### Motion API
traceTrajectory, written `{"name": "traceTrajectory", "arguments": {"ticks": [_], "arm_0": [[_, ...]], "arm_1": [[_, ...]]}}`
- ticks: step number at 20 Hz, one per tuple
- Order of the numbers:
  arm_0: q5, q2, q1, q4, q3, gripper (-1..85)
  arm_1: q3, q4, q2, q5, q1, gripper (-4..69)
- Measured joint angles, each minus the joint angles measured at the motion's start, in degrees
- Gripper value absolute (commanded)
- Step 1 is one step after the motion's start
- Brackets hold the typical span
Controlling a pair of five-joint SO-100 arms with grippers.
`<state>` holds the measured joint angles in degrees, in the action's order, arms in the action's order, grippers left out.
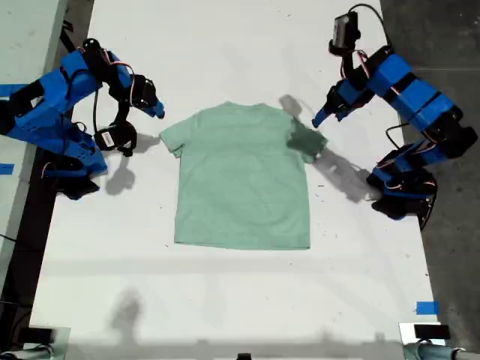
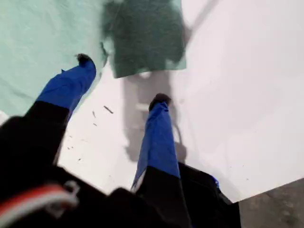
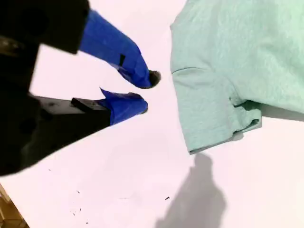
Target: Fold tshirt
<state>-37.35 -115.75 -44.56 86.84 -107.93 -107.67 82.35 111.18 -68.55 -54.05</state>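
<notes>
The tshirt [image 1: 241, 180] lies flat and spread out on the white table [image 1: 225, 300], roughly mid-table in the exterior view, collar end toward the far edge and hem toward the near edge. Both short sleeves are out to the sides; the sleeve at the exterior view's right sits under a dark shadow.

We identify the arms by their wrist views. The first wrist view looks down on that shaded sleeve [image 2: 142, 40], so the blue arm at the exterior view's right carries my first gripper [image 1: 321, 118]. It hovers just beside the sleeve — fingers parted, nothing between them, one fingertip [image 2: 84, 59] over the cloth's edge and the other over bare table.

The second wrist view shows the other sleeve [image 3: 209, 114], slightly rumpled at its cuff, so the blue arm at the exterior view's left carries my second gripper [image 1: 157, 112]. It sits near that sleeve but apart from it — fingers nearly closed, a small gap between the tips, holding nothing.

Small items: blue tape [image 1: 427, 307] on the table near the exterior view's lower right corner.
</notes>
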Motion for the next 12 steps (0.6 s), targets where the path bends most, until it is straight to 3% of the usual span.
{"name": "traceTrajectory", "arguments": {"ticks": [5,7,10,11,12], "arm_0": [[0.00,2.55,0.79,-1.58,0.00,5.9],[0.00,2.99,1.05,-2.20,0.00,6.1],[0.00,3.78,1.14,-2.90,0.00,6.1],[0.00,4.39,1.14,-3.08,0.00,6.1],[0.00,4.83,1.14,-3.43,0.00,6.1]], "arm_1": [[-16.00,-19.16,-5.80,-1.58,-2.72,28.1],[-16.17,-23.12,-11.87,-1.93,-2.90,28.3],[-14.33,-23.82,-19.51,-1.93,-2.90,27.2],[-12.66,-23.82,-21.18,-2.20,-3.08,24.3],[-11.25,-23.73,-22.59,-2.55,-3.08,8.8]]}}
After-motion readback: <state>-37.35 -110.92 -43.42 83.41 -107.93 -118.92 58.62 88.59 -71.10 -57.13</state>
